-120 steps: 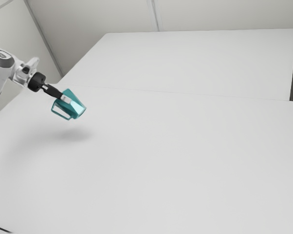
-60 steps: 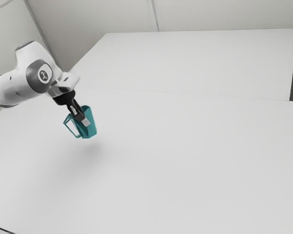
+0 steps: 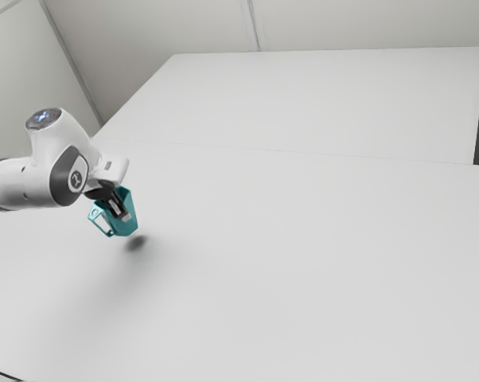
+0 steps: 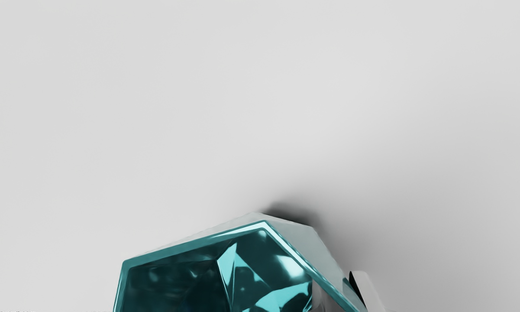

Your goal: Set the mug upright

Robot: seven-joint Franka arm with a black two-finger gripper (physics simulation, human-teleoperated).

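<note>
Near the exterior view's left, my gripper (image 3: 125, 215) is shut on the teal, faceted mug (image 3: 123, 227). The mug hangs slightly tilted just above the table, its handle toward the exterior view's left and its shadow close beneath it. In the wrist view, the open mouth of the mug (image 4: 208, 277) faces the camera, and the pale tip of one finger (image 4: 366, 288) lies against its outer wall. The other finger is hidden there.
The broad white table (image 3: 303, 263) lies under the mug. Behind it stands a white raised surface (image 3: 327, 103) with pale walls around. A thin dark line crosses the exterior view's lower left corner.
My arm has swung over and lowered, carrying the mug down toward the table. The mug has turned from strongly tilted to nearly upright, and its shadow has drawn closer.
</note>
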